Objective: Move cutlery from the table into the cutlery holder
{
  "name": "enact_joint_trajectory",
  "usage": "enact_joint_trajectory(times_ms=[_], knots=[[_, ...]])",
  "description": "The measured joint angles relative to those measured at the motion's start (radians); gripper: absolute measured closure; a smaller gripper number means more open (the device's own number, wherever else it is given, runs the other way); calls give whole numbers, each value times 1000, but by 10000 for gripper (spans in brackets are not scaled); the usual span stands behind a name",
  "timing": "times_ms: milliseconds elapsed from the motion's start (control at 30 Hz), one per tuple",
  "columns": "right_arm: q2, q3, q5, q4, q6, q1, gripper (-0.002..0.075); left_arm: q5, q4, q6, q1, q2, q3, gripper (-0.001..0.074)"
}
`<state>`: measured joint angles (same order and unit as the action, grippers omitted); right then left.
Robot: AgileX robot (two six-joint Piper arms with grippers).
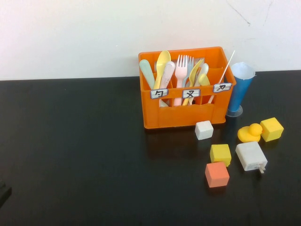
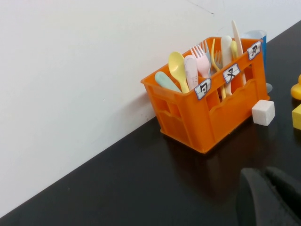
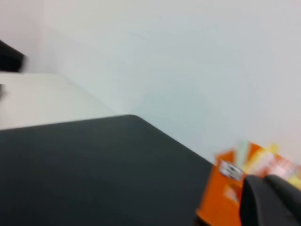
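Note:
The orange cutlery holder (image 1: 186, 115) stands upright at the back of the black table (image 1: 70, 141). The pale pink fork (image 1: 181, 63) and the yellow fork (image 1: 194, 68) stand in its middle compartment, beside spoons and a pale blue fork. No cutlery lies on the tabletop in view. The left wrist view shows the holder (image 2: 211, 110) well ahead of my left gripper (image 2: 263, 176), whose fingers rest together, empty. My right gripper (image 3: 263, 181) shows in the blurred right wrist view, fingers together, with the holder (image 3: 221, 193) behind it. In the high view only a bit of a gripper shows, at the left edge.
A blue cone cup (image 1: 240, 89) stands right of the holder. In front lie a white cube (image 1: 204, 130), a yellow cube (image 1: 220, 154), an orange cube (image 1: 217, 174), a white charger (image 1: 251, 156), a yellow duck (image 1: 249, 132) and another yellow cube (image 1: 272, 129).

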<state>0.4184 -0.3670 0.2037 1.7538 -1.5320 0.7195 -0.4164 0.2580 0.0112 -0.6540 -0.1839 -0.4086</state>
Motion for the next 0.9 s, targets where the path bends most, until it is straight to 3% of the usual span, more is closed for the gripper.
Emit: enact_joint_trajectory(times_ms=[100, 200, 267, 367, 467, 633, 900], knots=[[-28, 56, -64, 0, 0, 0, 728, 0, 0, 0, 0, 0, 0, 736], [-45, 93, -135, -145, 100, 0, 728, 0, 0, 0, 0, 0, 0, 736], [-60, 101, -232, -374, 352, 0, 728, 0, 0, 0, 0, 0, 0, 736], [-98, 103, -444, -788, 884, 0, 728, 0, 0, 0, 0, 0, 0, 736], [-149, 103, -658, -1120, 1222, 0, 728, 0, 0, 0, 0, 0, 0, 736], [-284, 121, -793, -1245, 1340, -43, 728, 0, 0, 0, 0, 0, 0, 736], [-410, 181, -669, -1249, 1375, -412, 729, 0, 0, 0, 0, 0, 0, 736]])
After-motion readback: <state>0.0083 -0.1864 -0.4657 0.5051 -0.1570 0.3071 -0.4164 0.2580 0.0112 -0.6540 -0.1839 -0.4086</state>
